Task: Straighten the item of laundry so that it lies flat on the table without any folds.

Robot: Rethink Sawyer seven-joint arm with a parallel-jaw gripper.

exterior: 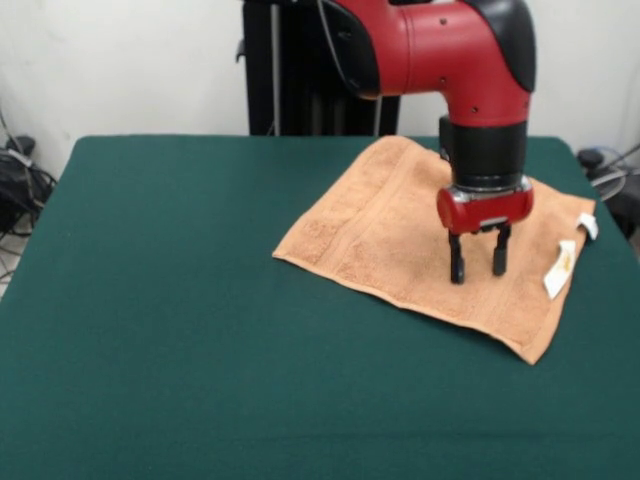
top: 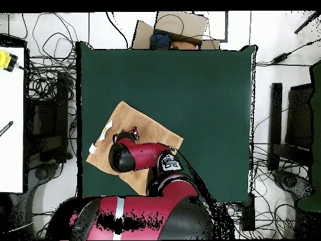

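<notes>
The orange-tan towel [exterior: 400, 235] lies spread out on the right far part of the green table [exterior: 180, 300], turned at an angle, with white tags [exterior: 560, 268] on its right edge. It looks flat, with woven bands showing. My gripper [exterior: 478, 262] hangs straight down over the towel's right half, fingers [exterior: 456, 260] apart and empty, tips close to or on the cloth. In the overhead view the towel [top: 141, 128] lies at the table's [top: 207, 94] lower left, partly hidden under my arm, with the gripper [top: 127, 134] above it.
The towel's right corner lies close to the table's right edge in the front view. Cables and gear [exterior: 20, 185] lie off the table's sides. A cardboard box [top: 178, 31] sits beyond the table's far edge in the overhead view.
</notes>
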